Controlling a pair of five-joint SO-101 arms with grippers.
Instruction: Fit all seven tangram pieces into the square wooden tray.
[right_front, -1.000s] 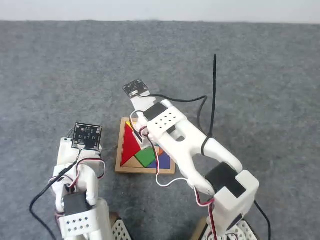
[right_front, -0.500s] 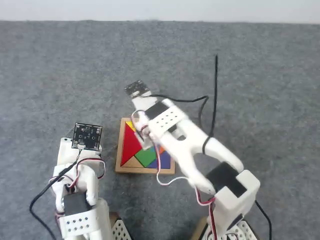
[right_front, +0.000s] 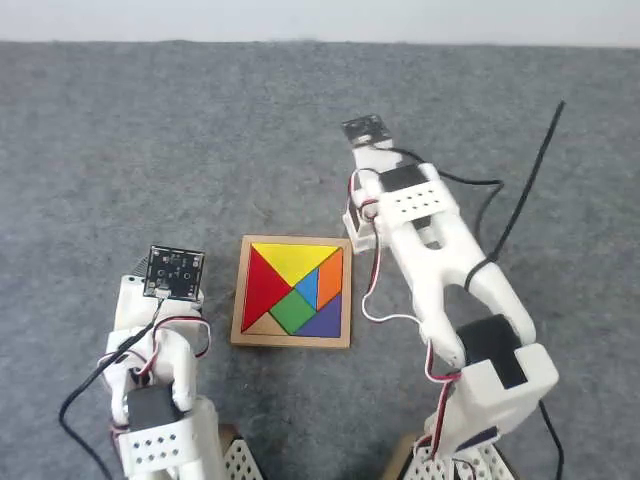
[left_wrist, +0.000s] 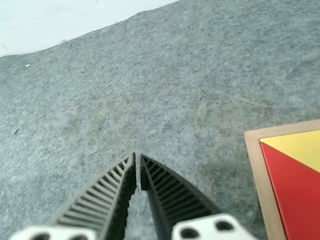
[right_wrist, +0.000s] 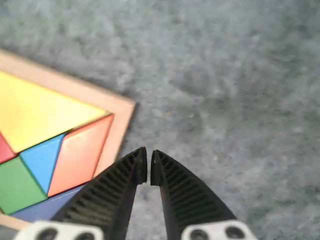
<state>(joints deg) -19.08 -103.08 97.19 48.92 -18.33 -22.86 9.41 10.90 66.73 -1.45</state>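
Observation:
The square wooden tray (right_front: 237, 300) lies on the grey carpet between the arms. Coloured pieces fill it: a yellow triangle (right_front: 295, 259), a red triangle (right_front: 261, 288), a green square (right_front: 292, 314), a blue triangle (right_front: 308, 289), an orange piece (right_front: 331, 277), a purple piece (right_front: 326, 320) and a tan triangle (right_front: 259, 324). My right gripper (right_wrist: 148, 165) is shut and holds nothing, just off the tray's corner (right_wrist: 123, 107) over carpet; from above it (right_front: 357, 230) sits by the tray's far right corner. My left gripper (left_wrist: 138, 161) is shut, with the tray's edge (left_wrist: 254, 148) off to one side.
Grey carpet (right_front: 150, 140) spreads all around the tray, ending at a pale strip (right_front: 320, 20) at the back. The left arm (right_front: 160, 380) stands folded near the front left. Cables (right_front: 520, 200) trail from the right arm.
The right arm has swung off the tray to its far right corner, uncovering the pieces. The left arm has not moved.

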